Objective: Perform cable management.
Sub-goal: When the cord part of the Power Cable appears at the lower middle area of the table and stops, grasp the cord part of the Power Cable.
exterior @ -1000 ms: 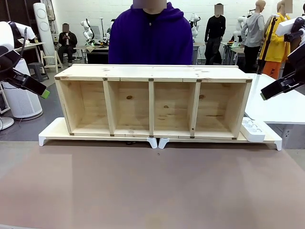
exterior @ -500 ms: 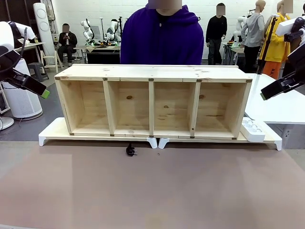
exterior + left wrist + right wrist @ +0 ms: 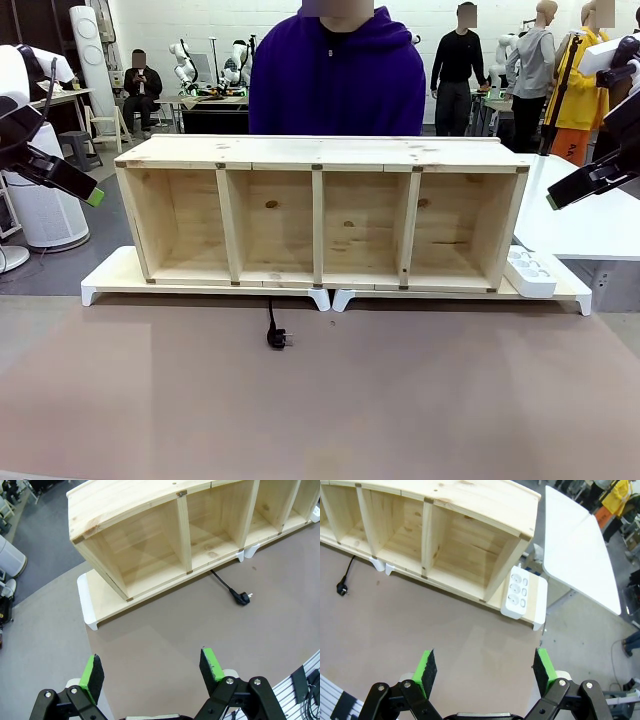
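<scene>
A thin black cable (image 3: 270, 318) comes out from under the middle of the wooden shelf (image 3: 320, 152) and ends in a small black plug (image 3: 278, 340) lying on the brown table. The rest of the cable is hidden behind the shelf. The left wrist view shows the cable (image 3: 225, 581) and its plug (image 3: 243, 597) far ahead at the right. In the right wrist view the plug (image 3: 341, 587) lies at the far left. My left gripper (image 3: 151, 667) hangs open and empty, high at the table's left (image 3: 90, 195). My right gripper (image 3: 485, 666) is open and empty, high at the right (image 3: 555, 198).
The shelf has several open compartments and stands on two white risers (image 3: 110, 277). A white power strip (image 3: 530, 272) lies on the right riser beside the shelf. A person in a purple hoodie (image 3: 335, 85) stands behind the shelf. A white table (image 3: 590, 225) adjoins at the right.
The plug came out from under the shelf's front edge and has slid farther toward my side. The person behind the shelf shifted sideways. Both arms stay still.
</scene>
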You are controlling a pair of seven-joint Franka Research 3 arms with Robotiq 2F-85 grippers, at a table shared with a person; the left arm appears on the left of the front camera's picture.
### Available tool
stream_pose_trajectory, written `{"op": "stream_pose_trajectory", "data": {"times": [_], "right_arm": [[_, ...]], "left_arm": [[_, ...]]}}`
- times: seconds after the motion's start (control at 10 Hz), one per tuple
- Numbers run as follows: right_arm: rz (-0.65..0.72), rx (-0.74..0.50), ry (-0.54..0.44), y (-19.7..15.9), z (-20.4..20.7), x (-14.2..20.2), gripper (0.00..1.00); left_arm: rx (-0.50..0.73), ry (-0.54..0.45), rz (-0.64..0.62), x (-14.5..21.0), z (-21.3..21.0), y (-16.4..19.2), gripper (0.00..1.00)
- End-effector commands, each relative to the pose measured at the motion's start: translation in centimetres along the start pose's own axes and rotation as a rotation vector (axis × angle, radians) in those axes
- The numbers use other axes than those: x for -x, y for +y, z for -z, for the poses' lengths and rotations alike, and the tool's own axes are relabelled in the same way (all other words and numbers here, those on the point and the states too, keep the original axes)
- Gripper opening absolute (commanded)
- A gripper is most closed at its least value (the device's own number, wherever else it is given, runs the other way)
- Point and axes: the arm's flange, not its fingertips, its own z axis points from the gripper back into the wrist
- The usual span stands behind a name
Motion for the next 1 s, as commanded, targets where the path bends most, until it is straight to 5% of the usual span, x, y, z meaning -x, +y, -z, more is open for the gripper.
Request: {"op": "stream_pose_trajectory", "data": {"times": [0.0,0.9], "right_arm": [[-0.006,0.001,-0.008,-0.1,0.48,-0.25,1.0],[-0.006,0.001,-0.008,-0.1,0.48,-0.25,1.0]], "left_arm": [[-0.002,-0.011,-0.005,-0.19,0.2,0.11,1.0],[-0.002,-0.011,-0.005,-0.19,0.2,0.11,1.0]]}}
